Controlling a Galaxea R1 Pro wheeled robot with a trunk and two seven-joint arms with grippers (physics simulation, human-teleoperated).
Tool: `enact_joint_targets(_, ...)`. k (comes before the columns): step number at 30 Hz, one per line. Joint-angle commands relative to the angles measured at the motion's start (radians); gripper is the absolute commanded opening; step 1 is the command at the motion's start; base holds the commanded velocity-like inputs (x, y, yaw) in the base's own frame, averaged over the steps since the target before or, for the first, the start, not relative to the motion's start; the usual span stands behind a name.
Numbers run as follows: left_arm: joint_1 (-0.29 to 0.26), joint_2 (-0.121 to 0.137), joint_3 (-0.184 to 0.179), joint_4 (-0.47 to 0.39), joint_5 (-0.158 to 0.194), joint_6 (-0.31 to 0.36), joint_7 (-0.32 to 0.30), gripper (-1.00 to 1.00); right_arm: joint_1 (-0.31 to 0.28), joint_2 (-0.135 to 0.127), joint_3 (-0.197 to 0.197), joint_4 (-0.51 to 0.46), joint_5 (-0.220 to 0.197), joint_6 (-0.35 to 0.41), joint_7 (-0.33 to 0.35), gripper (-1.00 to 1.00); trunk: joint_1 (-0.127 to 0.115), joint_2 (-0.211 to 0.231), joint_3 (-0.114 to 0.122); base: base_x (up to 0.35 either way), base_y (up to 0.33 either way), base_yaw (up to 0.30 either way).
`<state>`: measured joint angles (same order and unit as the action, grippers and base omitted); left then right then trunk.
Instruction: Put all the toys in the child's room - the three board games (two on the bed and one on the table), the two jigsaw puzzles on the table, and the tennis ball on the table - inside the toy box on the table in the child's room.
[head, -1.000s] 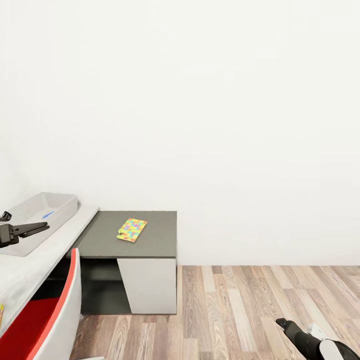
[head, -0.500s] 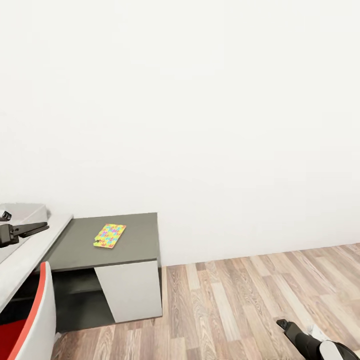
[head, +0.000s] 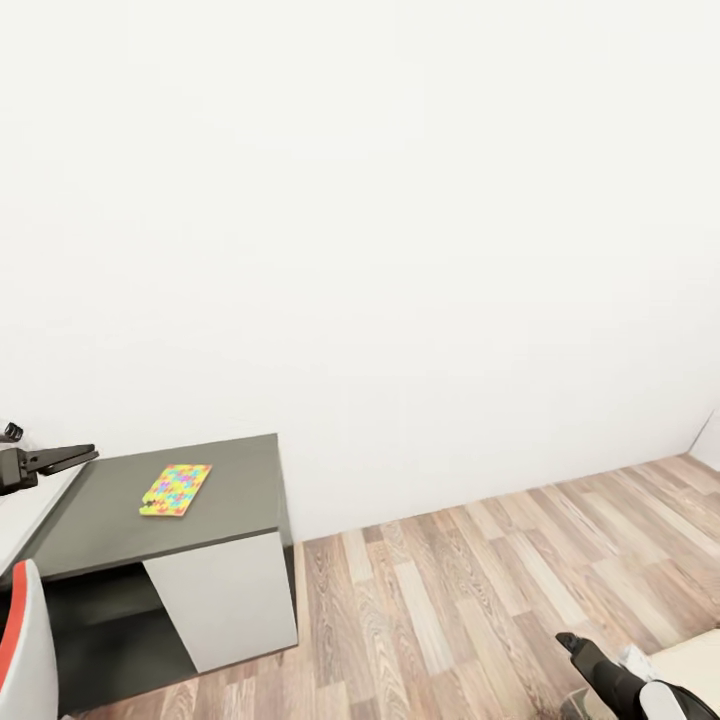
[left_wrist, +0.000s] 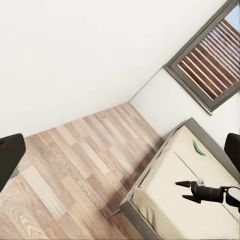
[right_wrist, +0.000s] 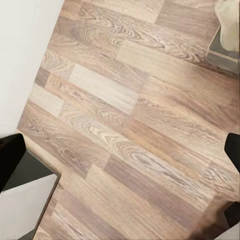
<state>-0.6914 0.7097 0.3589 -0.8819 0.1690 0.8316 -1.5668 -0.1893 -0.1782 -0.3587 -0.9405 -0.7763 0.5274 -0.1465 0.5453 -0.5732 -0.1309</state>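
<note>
One jigsaw puzzle (head: 175, 489), a thin multicolour square, lies on the low dark grey cabinet (head: 230, 500). A strip of the pale table (head: 20, 515) shows at the far left, and my left gripper (head: 85, 458) hovers over its end, open and empty. In the left wrist view my right gripper (left_wrist: 180, 191) hangs open above the beige bed (left_wrist: 165, 200), holding nothing. A thin green-edged flat thing (left_wrist: 198, 148), perhaps a board game, lies farther up the mattress. The toy box and the tennis ball are out of view.
A white chair with a red seat (head: 18, 640) stands in front of the table. Wood plank floor (head: 480, 580) runs from the cabinet to the bed corner (head: 690, 655). A slatted window (left_wrist: 210, 65) sits above the bed. The white wall is bare.
The head camera has swung to the right: the toy box has left the picture, while the cabinet and puzzle have slid left. Both grippers keep their places in the picture.
</note>
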Motion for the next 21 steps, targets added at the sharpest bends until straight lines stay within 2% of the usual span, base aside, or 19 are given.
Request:
enact_joint_targets(1,0.0,0.001,0.0,0.0,0.0,0.011,-0.004,1.0,-0.001,0.0,0.0,-0.002,-0.01,0.003,-0.006,1.0,0.0,-0.002,-0.001,0.0,0.0,-0.255)
enact_joint_targets(21,0.0,0.001,-0.001,0.0,0.0,0.011,-0.004,1.0,-0.001,-0.001,0.0,0.008,-0.011,-0.004,0.007,1.0,0.0,-0.002,0.02,0.0,0.0,-0.253)
